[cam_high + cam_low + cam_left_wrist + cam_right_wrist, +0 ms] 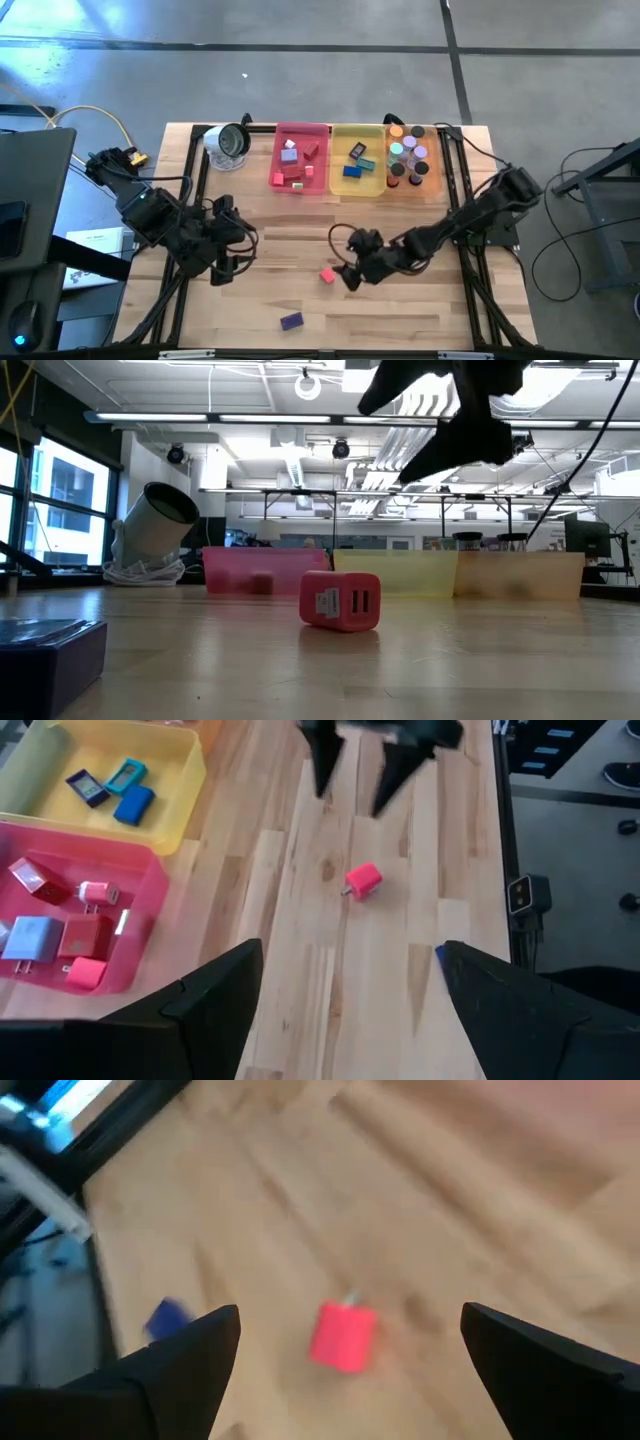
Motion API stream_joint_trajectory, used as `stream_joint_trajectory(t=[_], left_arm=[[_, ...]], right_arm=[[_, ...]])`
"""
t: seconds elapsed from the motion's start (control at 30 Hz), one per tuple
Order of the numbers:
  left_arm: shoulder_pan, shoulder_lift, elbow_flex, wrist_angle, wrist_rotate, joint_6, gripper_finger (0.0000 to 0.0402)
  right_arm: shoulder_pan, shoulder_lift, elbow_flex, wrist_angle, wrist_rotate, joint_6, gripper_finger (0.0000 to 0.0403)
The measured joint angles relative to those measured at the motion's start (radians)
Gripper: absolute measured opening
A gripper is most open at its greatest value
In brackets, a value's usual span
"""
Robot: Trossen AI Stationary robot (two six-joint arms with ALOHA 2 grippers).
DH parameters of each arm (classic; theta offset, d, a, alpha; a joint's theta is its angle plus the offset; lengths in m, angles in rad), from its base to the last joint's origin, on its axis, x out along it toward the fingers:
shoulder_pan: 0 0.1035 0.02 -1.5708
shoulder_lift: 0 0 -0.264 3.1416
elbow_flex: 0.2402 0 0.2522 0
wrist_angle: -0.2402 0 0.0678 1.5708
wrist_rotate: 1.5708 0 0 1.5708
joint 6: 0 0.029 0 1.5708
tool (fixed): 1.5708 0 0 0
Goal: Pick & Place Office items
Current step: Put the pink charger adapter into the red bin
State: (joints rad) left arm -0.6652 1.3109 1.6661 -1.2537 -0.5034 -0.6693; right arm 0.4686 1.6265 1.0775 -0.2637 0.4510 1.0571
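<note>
Office items mostly sorted; a red plastic block (327,274) and a purple block (291,320) remain on the table.
The right gripper (349,278) hangs wide and empty just beside the red one; the left gripper (228,268) waits wide, empty.

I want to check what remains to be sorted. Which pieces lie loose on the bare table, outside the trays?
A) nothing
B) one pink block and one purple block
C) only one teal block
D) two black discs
B: the pink block lies near the right gripper, the purple block nearer the table's front edge.

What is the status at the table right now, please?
Right claw open beside red block, not touching. Left claw open, waiting. Purple block loose on the table. Nothing in the way.
</note>
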Motion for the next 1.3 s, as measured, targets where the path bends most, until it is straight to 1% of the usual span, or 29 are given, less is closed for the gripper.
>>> stream_joint_trajectory(t=[0.17, 0.3, 0.5, 0.8, 1.0, 1.2, 1.3], left_arm=[[0.003, 0.0, 0.0, 0.0, 0.0, 0.002, 0.0301], [0.003, 0.002, -0.001, -0.001, 0.0, 0.003, 0.0301], [0.003, 0.012, -0.002, -0.004, 0.001, 0.003, 0.0301], [0.003, 0.014, -0.002, -0.006, 0.001, 0.001, 0.0301], [0.003, 0.014, -0.002, -0.006, 0.002, -0.009, 0.0301], [0.003, 0.016, -0.005, -0.001, 0.001, -0.028, 0.0301], [0.002, 0.027, -0.01, -0.001, 0.0, -0.036, 0.0301]], right_arm=[[0.012, 0.088, 0.0, 0.152, -0.101, 0.015, 0.0369], [0.017, 0.145, 0.001, 0.25, -0.119, -0.047, 0.0369], [0.018, 0.212, 0.001, 0.246, -0.118, -0.067, 0.0369], [0.018, 0.279, 0.001, 0.246, -0.111, -0.07, 0.0369], [0.019, 0.315, 0.0, 0.275, -0.121, -0.123, 0.0369], [0.018, 0.327, 0.0, 0.291, -0.108, -0.182, 0.0369], [0.015, 0.327, 0.0, 0.292, -0.076, -0.232, 0.0369]])
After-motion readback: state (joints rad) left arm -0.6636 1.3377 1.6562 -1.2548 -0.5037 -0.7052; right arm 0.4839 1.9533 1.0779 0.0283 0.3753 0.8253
